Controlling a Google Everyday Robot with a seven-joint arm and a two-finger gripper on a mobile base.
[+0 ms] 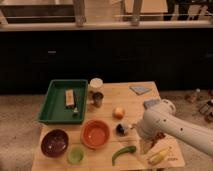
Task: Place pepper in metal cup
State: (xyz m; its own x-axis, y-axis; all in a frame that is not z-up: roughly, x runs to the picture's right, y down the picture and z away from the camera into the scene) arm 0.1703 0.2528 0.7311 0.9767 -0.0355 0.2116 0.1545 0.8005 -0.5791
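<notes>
We see the slim, curved green pepper (123, 153) lying on the wooden bench (131, 101), its long axis running from lower-left to upper-right. The hand (146, 142) hangs just right of it, and we cannot tell its grip. The shiny cylindrical metal cup (98, 99) stands well apart.

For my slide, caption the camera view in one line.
Tool low beside the orange bowl, just beyond the green pepper lying on the table; metal cup stands by the green tray.

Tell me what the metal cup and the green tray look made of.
Metal cup: likely steel, dark grey with a sheen. Green tray: probably plastic, uniformly coloured, matte. The gripper sits right of the orange bowl, near the pepper.
</notes>
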